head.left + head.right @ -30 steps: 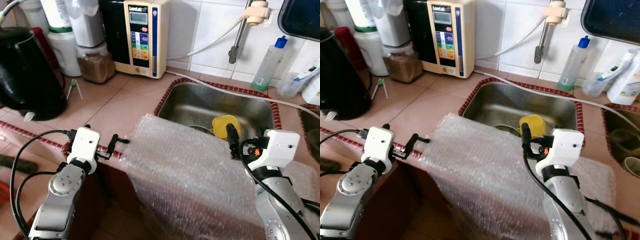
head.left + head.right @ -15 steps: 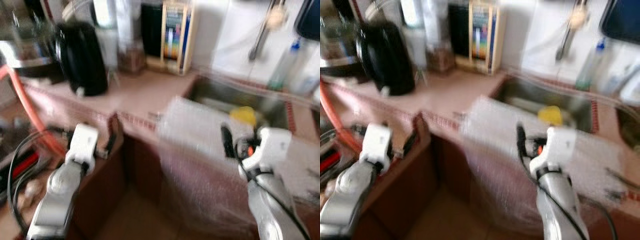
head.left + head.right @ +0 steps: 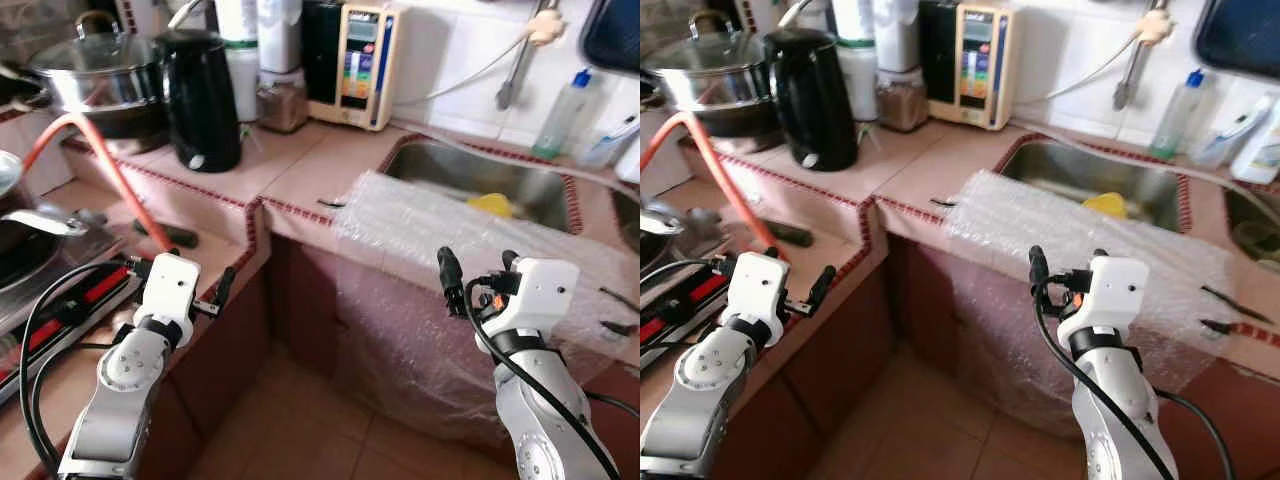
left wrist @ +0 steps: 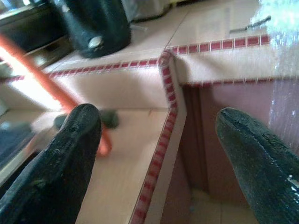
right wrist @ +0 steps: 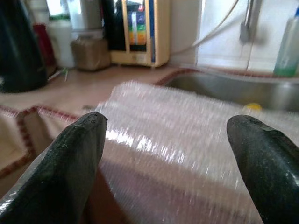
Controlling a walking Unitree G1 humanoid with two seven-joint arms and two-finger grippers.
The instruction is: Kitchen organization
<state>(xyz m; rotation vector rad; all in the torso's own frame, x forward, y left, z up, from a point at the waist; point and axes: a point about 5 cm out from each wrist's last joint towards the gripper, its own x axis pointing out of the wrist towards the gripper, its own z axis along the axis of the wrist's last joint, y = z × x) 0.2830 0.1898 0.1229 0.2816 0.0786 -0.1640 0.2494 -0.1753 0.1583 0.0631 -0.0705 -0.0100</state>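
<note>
At the far left a lidded steel pot [image 3: 88, 72] sits on the raised counter, and an orange hose [image 3: 100, 160] slants down from it across the lower tiled ledge; beside the pot stands a black kettle [image 3: 203, 100], upright on the tiled counter [image 3: 290, 170]; below and in front, the left gripper [image 3: 222, 290] hangs over the lower ledge with its two black fingers [image 4: 60, 172] spread apart and nothing between them, the red-trimmed counter corner showing in the gap; behind the kettle, against the wall, stand a brown-filled jar [image 3: 281, 103] and a cream water-filter unit [image 3: 362, 55]; further right a sheet of bubble wrap [image 3: 440, 225] lies over the front edge of the counter, its top part resting on the rim of the steel sink [image 3: 450, 170] and the rest draping down the cabinet front; a yellow object [image 3: 492, 204] shows in the sink just behind the sheet; the right gripper [image 3: 475, 270] is held in front of the draped sheet, near it but apart, fingers [image 5: 70, 154] wide and empty; a green bottle [image 3: 560, 115] stands at the wall on the far right.
</note>
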